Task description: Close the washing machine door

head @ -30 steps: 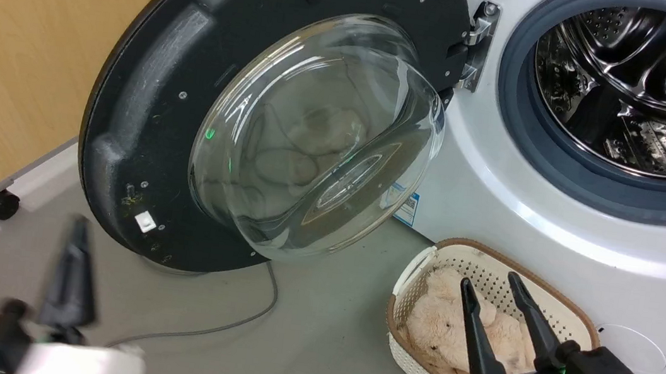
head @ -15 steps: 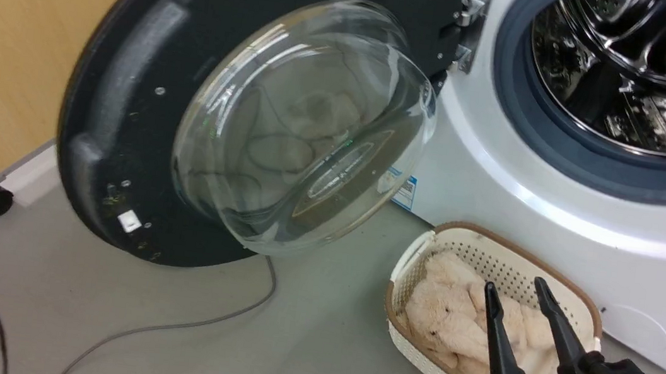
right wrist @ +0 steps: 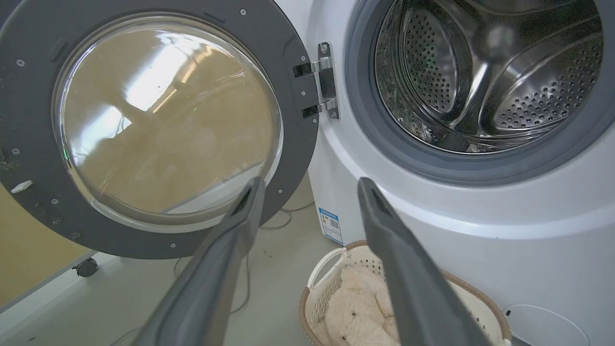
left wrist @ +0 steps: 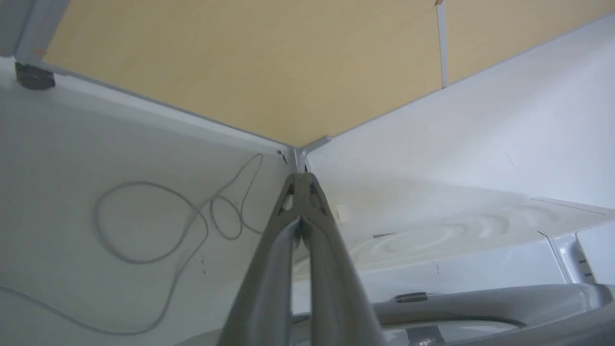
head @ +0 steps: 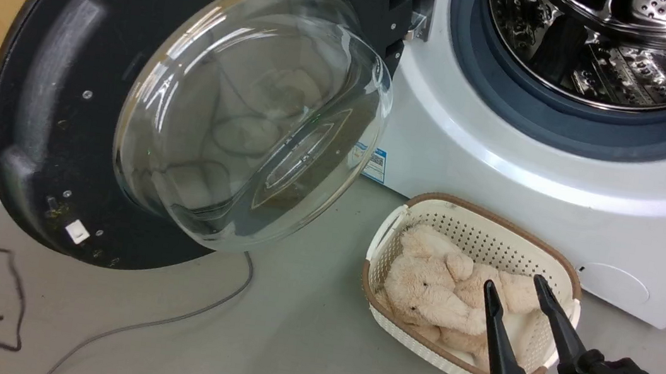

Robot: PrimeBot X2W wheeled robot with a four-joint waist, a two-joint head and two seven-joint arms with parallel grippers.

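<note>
The door (head: 53, 83) stands wide open left of the machine (head: 501, 163); the right hand (head: 514, 282) is spread wide by the basket (head: 432, 209), the left hand (left wrist: 301, 179) pinched together.

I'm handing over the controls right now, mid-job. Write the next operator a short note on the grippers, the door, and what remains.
Left gripper: shut, empty, pointing toward a wall corner.
Right gripper: open, empty, over the basket holding a plush toy.
Washing machine door: swung wide open to the left on its hinge; neither gripper touches it.
Washing machine: drum opening uncovered.
Done: nothing visible yet.
Left: get a gripper to the door and push it shut.
</note>
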